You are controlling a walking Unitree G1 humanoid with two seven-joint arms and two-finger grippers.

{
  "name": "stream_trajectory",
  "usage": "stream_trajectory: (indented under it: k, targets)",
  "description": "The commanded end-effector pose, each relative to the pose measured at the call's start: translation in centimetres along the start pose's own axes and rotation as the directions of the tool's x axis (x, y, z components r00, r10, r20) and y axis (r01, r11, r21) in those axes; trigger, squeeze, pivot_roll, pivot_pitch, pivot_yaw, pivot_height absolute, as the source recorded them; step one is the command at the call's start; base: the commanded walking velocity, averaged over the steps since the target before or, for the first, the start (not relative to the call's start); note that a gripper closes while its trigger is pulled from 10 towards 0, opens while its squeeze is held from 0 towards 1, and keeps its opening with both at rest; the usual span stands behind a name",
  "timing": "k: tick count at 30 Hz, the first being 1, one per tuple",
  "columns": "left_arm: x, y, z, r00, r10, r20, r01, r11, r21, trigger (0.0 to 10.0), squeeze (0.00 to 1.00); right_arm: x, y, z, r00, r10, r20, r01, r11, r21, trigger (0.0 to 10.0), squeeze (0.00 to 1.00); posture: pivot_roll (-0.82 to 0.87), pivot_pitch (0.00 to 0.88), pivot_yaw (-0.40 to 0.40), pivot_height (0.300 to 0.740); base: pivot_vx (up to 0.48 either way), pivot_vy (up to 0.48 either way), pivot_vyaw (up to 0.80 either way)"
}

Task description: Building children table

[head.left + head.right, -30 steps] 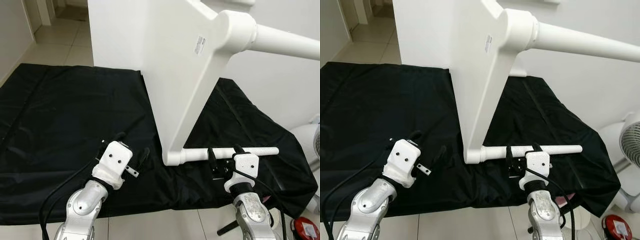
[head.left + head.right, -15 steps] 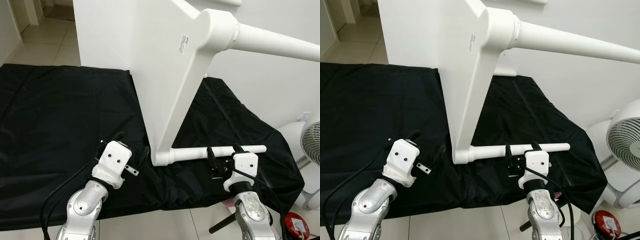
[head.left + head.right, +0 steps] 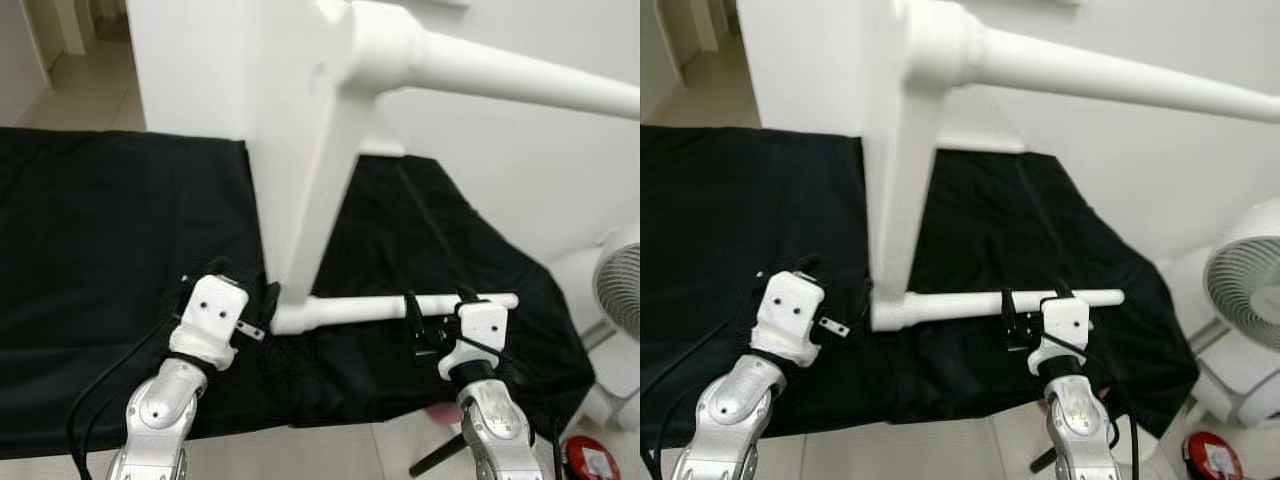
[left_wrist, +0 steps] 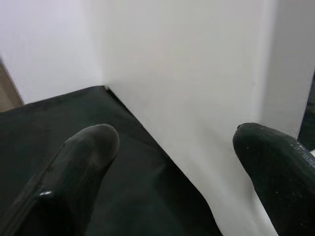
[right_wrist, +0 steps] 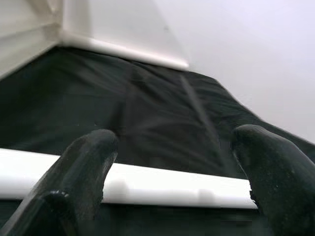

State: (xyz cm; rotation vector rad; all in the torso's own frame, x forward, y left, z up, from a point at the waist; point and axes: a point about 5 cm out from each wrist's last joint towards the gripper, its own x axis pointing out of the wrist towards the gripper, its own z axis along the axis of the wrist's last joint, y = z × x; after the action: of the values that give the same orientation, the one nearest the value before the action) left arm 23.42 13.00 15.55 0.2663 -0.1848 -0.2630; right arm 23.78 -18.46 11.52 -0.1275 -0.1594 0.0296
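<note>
A white children's table stands on its side on the black cloth (image 3: 100, 220). Its tabletop (image 3: 290, 150) is upright on one edge. One leg (image 3: 520, 80) sticks out high to the right, and a lower leg (image 3: 370, 308) lies just above the cloth. My left gripper (image 3: 248, 285) is open at the tabletop's bottom corner, and the white panel (image 4: 187, 88) and black cloth show between its fingers. My right gripper (image 3: 437, 303) is open against the lower leg (image 5: 162, 184). The leg runs across both fingers, and they are not closed on it.
A white fan (image 3: 1245, 290) stands on the floor to the right of the cloth. A red object (image 3: 590, 458) lies at the bottom right. A white wall is behind the table, and tiled floor shows at the far left.
The view has shifted and the tabletop now looks more edge-on. My left gripper has moved in to the tabletop's lower corner. My right gripper stays at the lower leg.
</note>
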Motion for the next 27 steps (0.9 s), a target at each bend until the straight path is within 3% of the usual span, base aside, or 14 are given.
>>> stream_trajectory:
  k: [1, 4, 10, 15, 27]
  targets:
    - [0.2, -0.5, 0.6, 0.999, -0.024, 0.022, 0.024, 1.000, 0.005, 10.0, 0.00, 0.1, 0.2, -0.1, 1.000, 0.007, -0.004, -0.007, 1.000, 0.004, 10.0, 0.00, 0.05, 0.000, -0.135, 0.740, 0.000, 0.000, 0.00]
    - [0.2, -0.9, 1.0, 1.000, -0.015, 0.010, 0.015, 1.000, -0.026, 10.0, 0.00, 0.1, 0.2, -0.1, 1.000, 0.009, -0.004, -0.009, 1.000, 0.000, 10.0, 0.00, 0.05, 0.000, -0.133, 0.740, 0.000, 0.000, 0.00]
    - [0.2, -1.5, 1.2, 0.999, -0.036, -0.014, 0.036, 0.999, -0.014, 10.0, 0.00, 0.1, 0.1, -0.1, 1.000, 0.015, -0.005, -0.015, 1.000, -0.004, 10.0, 0.00, 0.05, 0.000, -0.132, 0.740, 0.000, 0.000, 0.00]
    - [0.0, -2.1, 1.2, 0.987, -0.149, -0.056, 0.150, 0.989, 0.004, 10.0, 0.00, 0.3, 0.1, 0.0, 1.000, 0.027, -0.004, -0.027, 1.000, -0.008, 10.0, 0.00, 0.05, 0.000, -0.135, 0.740, 0.000, 0.000, 0.00]
    - [2.2, -1.8, 1.4, 0.983, -0.029, -0.180, 0.020, 0.998, -0.051, 10.0, 0.00, 1.0, 0.3, 0.5, 1.000, 0.022, 0.018, -0.022, 1.000, -0.009, 10.0, 0.00, 0.04, 0.000, -0.135, 0.740, 0.000, 0.000, 0.00]
